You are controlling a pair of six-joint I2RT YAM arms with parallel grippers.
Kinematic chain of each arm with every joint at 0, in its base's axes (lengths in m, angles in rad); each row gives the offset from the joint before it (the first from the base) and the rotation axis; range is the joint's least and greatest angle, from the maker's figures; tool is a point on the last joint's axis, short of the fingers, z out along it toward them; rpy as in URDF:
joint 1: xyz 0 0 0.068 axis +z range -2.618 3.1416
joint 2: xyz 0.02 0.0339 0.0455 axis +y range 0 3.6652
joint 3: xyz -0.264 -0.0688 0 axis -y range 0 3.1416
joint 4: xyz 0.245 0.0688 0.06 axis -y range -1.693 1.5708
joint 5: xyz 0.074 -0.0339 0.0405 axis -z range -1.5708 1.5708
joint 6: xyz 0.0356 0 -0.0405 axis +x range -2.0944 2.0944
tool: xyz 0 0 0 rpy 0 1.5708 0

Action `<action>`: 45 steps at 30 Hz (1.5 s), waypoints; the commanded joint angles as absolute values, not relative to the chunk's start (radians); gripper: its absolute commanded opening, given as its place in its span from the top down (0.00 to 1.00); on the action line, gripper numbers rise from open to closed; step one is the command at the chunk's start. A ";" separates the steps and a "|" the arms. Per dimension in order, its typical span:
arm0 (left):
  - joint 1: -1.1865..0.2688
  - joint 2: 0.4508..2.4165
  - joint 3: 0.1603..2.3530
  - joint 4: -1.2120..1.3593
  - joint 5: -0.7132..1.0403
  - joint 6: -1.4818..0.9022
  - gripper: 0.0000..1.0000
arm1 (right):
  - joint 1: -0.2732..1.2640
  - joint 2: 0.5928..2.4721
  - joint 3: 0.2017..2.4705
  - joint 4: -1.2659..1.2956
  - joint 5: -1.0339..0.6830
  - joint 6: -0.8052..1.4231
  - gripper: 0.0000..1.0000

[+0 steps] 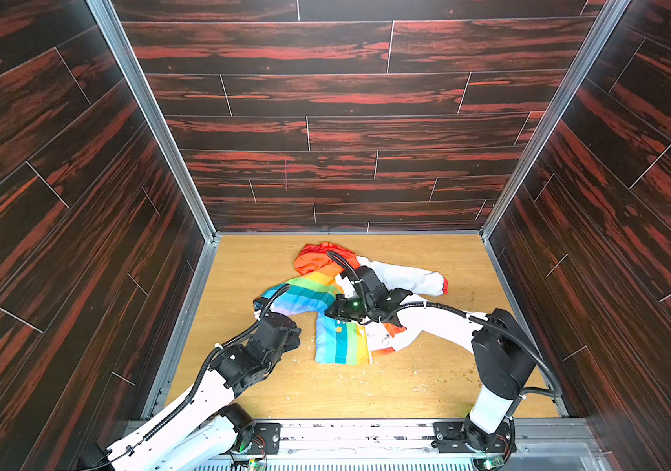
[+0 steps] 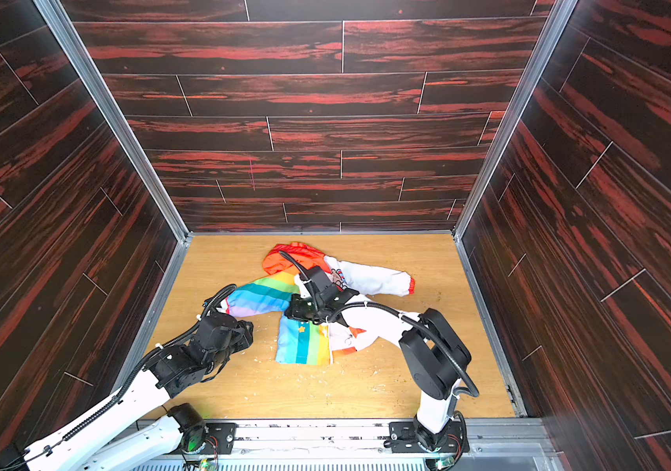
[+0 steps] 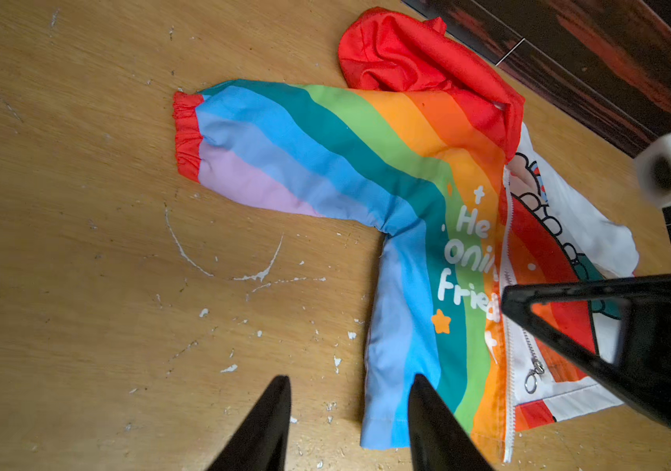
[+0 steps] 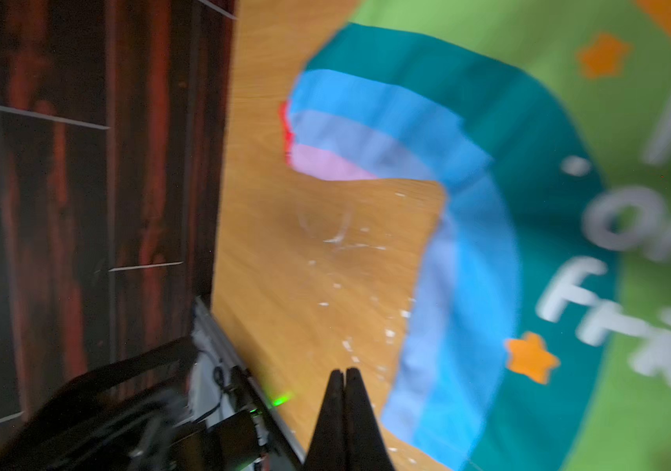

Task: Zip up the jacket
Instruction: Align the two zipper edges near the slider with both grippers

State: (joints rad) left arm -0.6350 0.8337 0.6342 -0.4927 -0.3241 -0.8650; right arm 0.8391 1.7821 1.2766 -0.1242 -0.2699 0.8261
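In both top views the right arm [image 1: 370, 299] covers the chest of the jacket [image 1: 339, 340]; the zipper pull [image 1: 385, 338] is too small to make out. The right wrist view is motion-blurred, its white lettering [image 4: 627, 253] cut off by the edge. In the left wrist view the right gripper [image 3: 507, 301] hides part of the white half.

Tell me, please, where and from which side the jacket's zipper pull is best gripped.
Probably by the metal ring on the zipper pull, low on the jacket near its hem. It lies flat on the white panel beside the teeth, so come down from above, jaws pinching across the ring, ready to draw toward the hood.
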 commanded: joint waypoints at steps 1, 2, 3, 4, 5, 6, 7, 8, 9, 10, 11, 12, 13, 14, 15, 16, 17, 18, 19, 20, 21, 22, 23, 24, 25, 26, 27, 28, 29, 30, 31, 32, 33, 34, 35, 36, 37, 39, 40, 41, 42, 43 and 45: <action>-0.616 0.859 0.665 -0.532 -0.317 -0.850 0.49 | 0.833 1.748 1.289 -0.206 -0.276 0.828 1.00; -0.616 0.873 0.668 -0.525 -0.307 -0.850 0.49 | 0.829 1.740 1.270 -0.218 -0.259 0.827 0.97; -0.617 0.885 0.667 -0.513 -0.297 -0.850 0.48 | 0.823 1.731 1.240 -0.225 -0.240 0.824 0.89; -0.617 0.894 0.664 -0.501 -0.288 -0.852 0.47 | 0.814 1.724 1.212 -0.227 -0.228 0.825 0.85; -0.617 0.904 0.660 -0.487 -0.279 -0.856 0.47 | 0.800 1.715 1.170 -0.220 -0.225 0.829 0.79; -0.617 0.913 0.653 -0.472 -0.271 -0.862 0.47 | 0.785 1.704 1.127 -0.208 -0.223 0.832 0.74; -0.616 0.921 0.648 -0.459 -0.265 -0.866 0.47 | 0.774 1.694 1.093 -0.201 -0.213 0.831 0.69; -0.616 0.927 0.642 -0.445 -0.256 -0.871 0.47 | 0.762 1.684 1.062 -0.200 -0.195 0.826 0.65; -0.617 0.936 0.638 -0.434 -0.248 -0.874 0.47 | 0.754 1.677 1.036 -0.205 -0.177 0.816 0.63; -0.617 0.942 0.636 -0.428 -0.243 -0.876 0.47 | 0.749 1.672 1.017 -0.211 -0.161 0.809 0.60; -0.616 0.949 0.635 -0.422 -0.238 -0.878 0.47 | 0.743 1.670 0.996 -0.213 -0.150 0.804 0.59; -0.617 0.954 0.635 -0.419 -0.233 -0.877 0.48 | 0.738 1.668 0.978 -0.214 -0.146 0.799 0.59; -0.617 0.956 0.637 -0.418 -0.231 -0.876 0.48 | 0.735 1.668 0.966 -0.213 -0.143 0.799 0.59; -0.616 0.960 0.636 -0.417 -0.230 -0.874 0.48 | 0.730 1.666 0.949 -0.211 -0.135 0.800 0.59; -0.616 0.960 0.638 -0.416 -0.230 -0.874 0.48 | 0.730 1.664 0.936 -0.209 -0.129 0.800 0.59; -0.617 0.959 0.638 -0.417 -0.230 -0.873 0.48 | 0.730 1.664 0.928 -0.206 -0.126 0.801 0.59; -0.616 0.958 0.636 -0.416 -0.230 -0.874 0.48 | 0.730 1.664 0.919 -0.200 -0.123 0.806 0.59; -0.617 0.956 0.636 -0.416 -0.230 -0.873 0.48 | 0.730 1.666 0.914 -0.200 -0.117 0.809 0.60; -0.617 0.955 0.635 -0.414 -0.231 -0.873 0.48 | 0.730 1.667 0.913 -0.207 -0.106 0.810 0.61; -0.616 0.956 0.634 -0.414 -0.231 -0.873 0.48 | 0.730 1.667 0.910 -0.211 -0.098 0.810 0.61; -0.616 0.957 0.634 -0.414 -0.230 -0.871 0.48 | 0.730 1.663 0.909 -0.218 -0.086 0.808 0.61; -0.617 0.957 0.633 -0.414 -0.230 -0.873 0.48 | 0.730 1.657 0.910 -0.227 -0.072 0.804 0.61; -0.616 0.957 0.632 -0.413 -0.228 -0.873 0.48 | 0.730 1.647 0.909 -0.236 -0.058 0.800 0.62; -0.616 0.957 0.631 -0.412 -0.227 -0.873 0.48 | 0.731 1.638 0.908 -0.244 -0.049 0.796 0.62; -0.616 0.956 0.630 -0.410 -0.226 -0.873 0.48 | 0.730 1.626 0.909 -0.256 -0.035 0.791 0.62; -0.617 0.958 0.628 -0.408 -0.225 -0.874 0.48 | 0.730 1.615 0.906 -0.265 -0.020 0.786 0.61; -0.617 0.959 0.626 -0.405 -0.224 -0.876 0.48 | 0.731 1.604 0.903 -0.272 -0.008 0.782 0.60; -0.615 0.961 0.626 -0.402 -0.221 -0.877 0.48 | 0.727 1.597 0.895 -0.276 -0.001 0.779 0.58; -0.617 0.963 0.624 -0.397 -0.218 -0.879 0.48 | 0.724 1.593 0.886 -0.273 0.000 0.778 0.58; -0.616 0.967 0.624 -0.392 -0.213 -0.880 0.48 | 0.720 1.591 0.878 -0.267 -0.006 0.778 0.58; -0.617 0.971 0.622 -0.381 -0.203 -0.883 0.48 | 0.718 1.591 0.867 -0.254 -0.019 0.776 0.58; -0.617 0.976 0.617 -0.362 -0.186 -0.886 0.48 | 0.717 1.594 0.860 -0.239 -0.036 0.774 0.58; -0.617 0.983 0.609 -0.335 -0.161 -0.885 0.48 | 0.717 1.599 0.854 -0.220 -0.055 0.774 0.58; -0.617 0.995 0.596 -0.291 -0.126 -0.884 0.48 | 0.717 1.606 0.847 -0.198 -0.075 0.776 0.59; -0.617 1.008 0.586 -0.253 -0.093 -0.885 0.48 | 0.716 1.614 0.842 -0.185 -0.086 0.780 0.61; -0.616 1.028 0.582 -0.224 -0.056 -0.893 0.48 | 0.717 1.621 0.841 -0.176 -0.093 0.785 0.62; -0.617 1.050 0.585 -0.214 -0.027 -0.899 0.49 | 0.717 1.629 0.838 -0.169 -0.094 0.790 0.64; -0.620 1.094 0.597 -0.204 -0.003 -0.908 0.52 | 0.717 1.635 0.832 -0.152 -0.099 0.799 0.66; -0.622 1.110 0.596 -0.192 0.003 -0.915 0.53 | 0.718 1.637 0.828 -0.142 -0.107 0.803 0.67; -0.622 1.118 0.594 -0.181 0.007 -0.919 0.53 | 0.717 1.638 0.826 -0.131 -0.114 0.806 0.68; -0.624 1.123 0.592 -0.171 0.010 -0.922 0.53 | 0.717 1.641 0.823 -0.122 -0.123 0.810 0.69; -0.624 1.124 0.594 -0.169 0.009 -0.921 0.53 | 0.717 1.644 0.821 -0.116 -0.128 0.812 0.70; -0.624 1.121 0.601 -0.176 0.008 -0.919 0.53 | 0.717 1.650 0.815 -0.104 -0.137 0.819 0.72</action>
State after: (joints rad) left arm -0.6224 1.1275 0.6037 -0.2062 -0.0147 -0.9035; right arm 0.7177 1.6176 0.8265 -0.1368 -0.1101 0.7956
